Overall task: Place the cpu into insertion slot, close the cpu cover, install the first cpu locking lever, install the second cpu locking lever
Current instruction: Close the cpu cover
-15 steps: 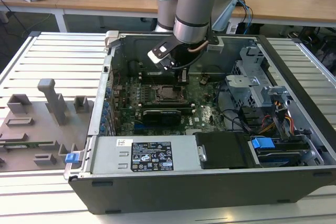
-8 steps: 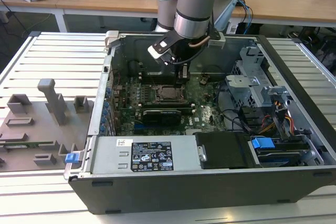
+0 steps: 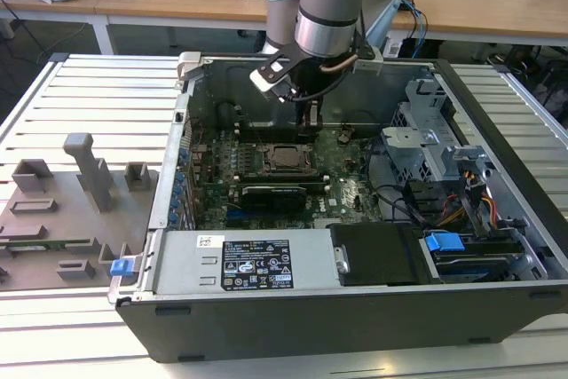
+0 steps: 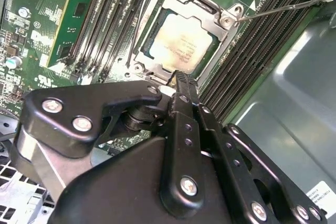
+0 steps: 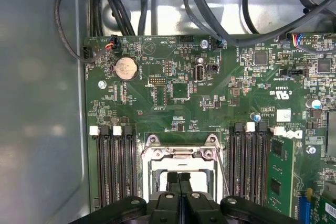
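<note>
The gripper (image 4: pixel 181 82) has its fingers pressed together with nothing between them, the tips at the near edge of the cpu cover (image 4: pixel 152 22), which seems to lie flat. Just beyond the tips, the cpu (image 4: pixel 181 43) sits in the insertion slot (image 4: pixel 211 53), framed by the cover's window. It is probably light, stiff, smooth-topped and fragile underneath, so best taken by two opposite edges. Farther out, a thin locking lever (image 4: pixel 283 8) looks unlatched.

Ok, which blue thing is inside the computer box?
The blue tab toward the exterior view's right sits inside the case. The other blue tab is outside its wall, at the exterior view's left.
</note>
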You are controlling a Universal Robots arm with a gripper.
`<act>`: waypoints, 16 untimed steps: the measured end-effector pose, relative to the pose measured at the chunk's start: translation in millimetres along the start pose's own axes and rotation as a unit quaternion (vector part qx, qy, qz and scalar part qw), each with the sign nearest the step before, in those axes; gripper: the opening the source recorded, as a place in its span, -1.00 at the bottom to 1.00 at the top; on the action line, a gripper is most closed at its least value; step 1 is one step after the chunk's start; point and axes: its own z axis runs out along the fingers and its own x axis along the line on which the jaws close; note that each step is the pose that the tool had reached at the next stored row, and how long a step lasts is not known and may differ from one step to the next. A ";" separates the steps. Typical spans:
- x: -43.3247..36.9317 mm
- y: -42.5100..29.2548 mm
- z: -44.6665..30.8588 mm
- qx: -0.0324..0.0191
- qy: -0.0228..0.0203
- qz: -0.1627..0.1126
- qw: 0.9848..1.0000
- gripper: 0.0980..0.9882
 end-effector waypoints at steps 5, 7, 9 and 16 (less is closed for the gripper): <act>0.1 -0.3 -5.7 0.000 0.000 0.000 1.000 -0.98; 0.2 -0.6 -10.5 0.000 0.000 0.000 1.000 -0.98; 0.3 -0.8 -14.3 0.000 0.000 0.000 1.000 -0.98; 0.6 -1.4 -26.8 0.000 0.000 0.000 1.000 -0.98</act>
